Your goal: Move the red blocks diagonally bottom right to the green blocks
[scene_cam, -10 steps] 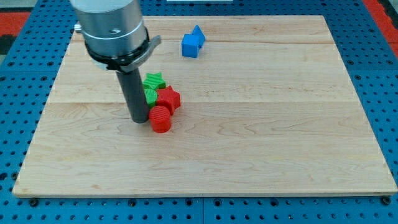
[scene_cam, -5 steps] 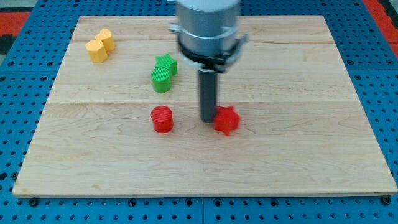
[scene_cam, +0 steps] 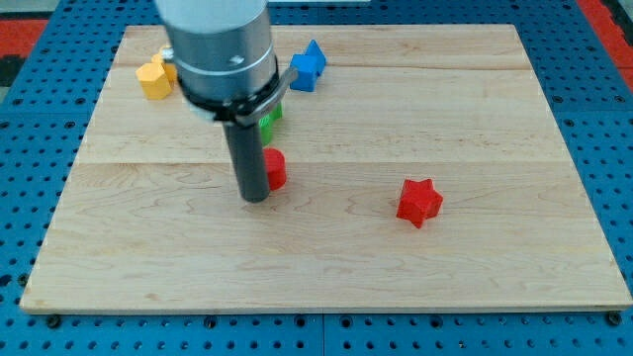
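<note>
Two red blocks lie on the wooden board [scene_cam: 514,178], with nothing boxed or binned anywhere: every block sits loose on the flat top. One red block [scene_cam: 276,169], its shape mostly hidden, is touching the view's right side of my rod, and my tip [scene_cam: 255,199] rests on the wood just below and to the view's left of it. The red star block [scene_cam: 419,202] sits well apart toward the view's right, alone on bare wood. Of the green blocks [scene_cam: 269,121] only a sliver shows, just above the near red block and tucked behind the arm's grey housing, so their shapes and number cannot be made out. Two blue blocks [scene_cam: 309,65], a cube and a triangle behind it, lie near the view's top, just right of the housing. A yellow block [scene_cam: 154,77] lies at the view's top left, partly cut off by the housing; whether it is one piece or two I cannot tell. The arm carries no jaws, only the straight dark rod, holding nothing. The board is pale planks with faint seams, laid on a blue perforated base [scene_cam: 30,148], and red patches show at the view's top corners.
</note>
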